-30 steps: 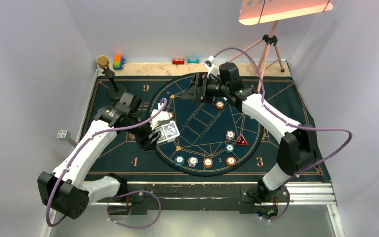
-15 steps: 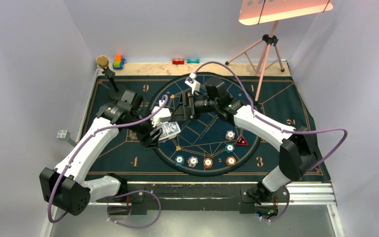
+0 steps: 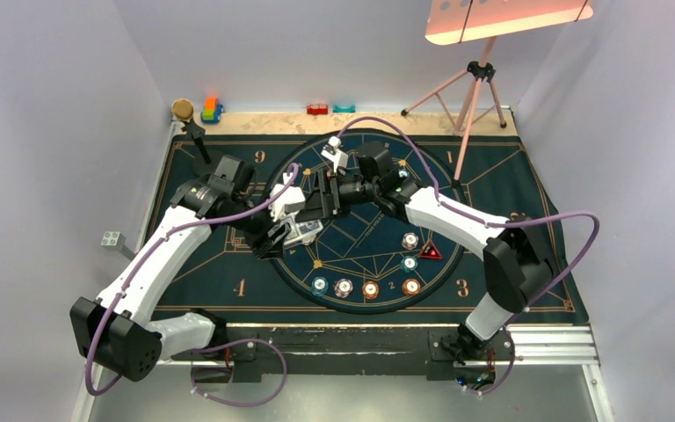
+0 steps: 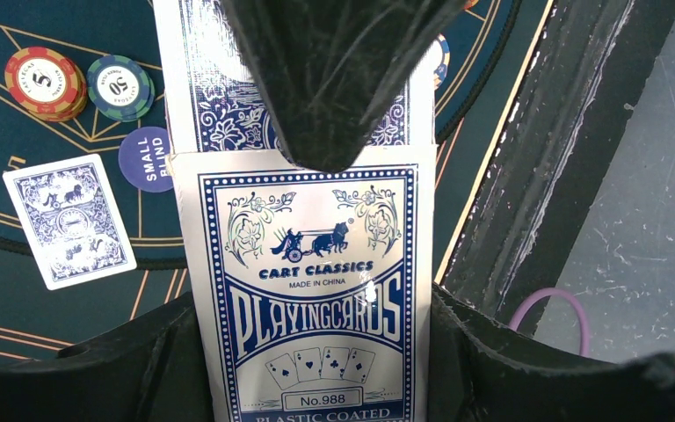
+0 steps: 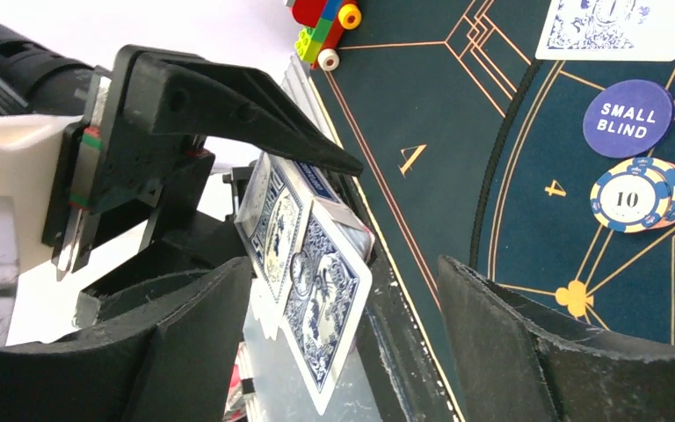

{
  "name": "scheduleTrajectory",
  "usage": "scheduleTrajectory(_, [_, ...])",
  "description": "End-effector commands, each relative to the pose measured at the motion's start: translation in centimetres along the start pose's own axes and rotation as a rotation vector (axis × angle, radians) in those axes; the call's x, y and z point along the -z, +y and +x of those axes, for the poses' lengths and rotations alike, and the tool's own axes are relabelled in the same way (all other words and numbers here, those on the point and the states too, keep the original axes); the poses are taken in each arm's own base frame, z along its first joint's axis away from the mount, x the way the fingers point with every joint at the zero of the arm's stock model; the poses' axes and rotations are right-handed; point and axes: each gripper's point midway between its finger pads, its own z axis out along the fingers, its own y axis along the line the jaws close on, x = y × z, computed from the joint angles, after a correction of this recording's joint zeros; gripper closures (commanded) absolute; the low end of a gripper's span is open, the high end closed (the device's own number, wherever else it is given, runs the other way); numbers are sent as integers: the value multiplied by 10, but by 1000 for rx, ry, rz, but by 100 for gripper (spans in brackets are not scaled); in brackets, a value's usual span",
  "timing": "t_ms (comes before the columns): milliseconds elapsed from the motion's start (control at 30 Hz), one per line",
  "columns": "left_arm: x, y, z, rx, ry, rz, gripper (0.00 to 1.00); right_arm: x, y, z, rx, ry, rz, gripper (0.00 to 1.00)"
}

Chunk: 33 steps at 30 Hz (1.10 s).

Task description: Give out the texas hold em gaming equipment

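Our left gripper (image 3: 281, 232) is clamped flat on a blue card box (image 4: 308, 299). The box's long axis runs along the fingers, and its open end points away from the wrist toward the middle of the mat (image 3: 228, 281). Cards (image 4: 202, 79) stick out of that end lengthwise.

Nearest us, four chips (image 3: 370, 288) sit in a row along the circle's near arc (one teal, one white-pink, two orange), with bare felt between them and the box. Further in, to the right, we count two more chips (image 3: 410, 239) and one red triangle token (image 3: 430, 251) just beside them.

Beyond the box, the right gripper (image 3: 315, 200) stands wide, a finger on either side of the protruding card's end; we cannot tell whether they touch it. One loose card (image 4: 68, 220) lies face down near one blue disc (image 4: 145, 158). Toy blocks (image 3: 212, 110) sit along the far edge.
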Motion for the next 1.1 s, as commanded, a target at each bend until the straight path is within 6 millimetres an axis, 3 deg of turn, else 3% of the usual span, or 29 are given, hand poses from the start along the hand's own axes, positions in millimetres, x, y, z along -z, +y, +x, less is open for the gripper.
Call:
scheduleTrajectory(0, [9,2,-22,-24,-68,-9,85,0,8,2,21,23,-35,25])
scheduleTrajectory(167, [9,1,-21,-23,-67,-8,85,3,6,5,3,30,-23,46])
scheduleTrajectory(400, [11,-1,-20,-27,-69,-9,86,14,-5,3,-15,6,9,61])
scheduleTrajectory(1067, [11,-4,-20,-29,-76,2,86,48,-14,-22,20,-59,92,63])
